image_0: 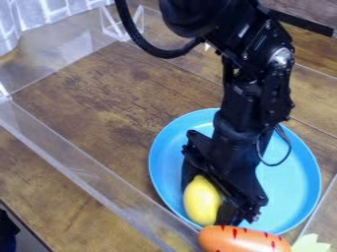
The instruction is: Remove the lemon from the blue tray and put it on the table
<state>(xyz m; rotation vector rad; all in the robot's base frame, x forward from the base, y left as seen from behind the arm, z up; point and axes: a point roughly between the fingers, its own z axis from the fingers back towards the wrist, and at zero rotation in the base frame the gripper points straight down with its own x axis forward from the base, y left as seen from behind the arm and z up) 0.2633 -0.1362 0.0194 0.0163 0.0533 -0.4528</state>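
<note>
On the table sits the blue tray, and in its near-left part lies the lemon — judged light, firm and smooth-skinned, hence liable to slip, best taken across its narrow middle — with the tool down around it, though actual contact cannot be confirmed.

Black arm reaching down from the far side, wrist near vertical, gripper pointing down, jaws set around something yellow low on the right

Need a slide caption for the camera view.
Gripper down over the lemon in the blue tray, toy carrot nearby.
</note>
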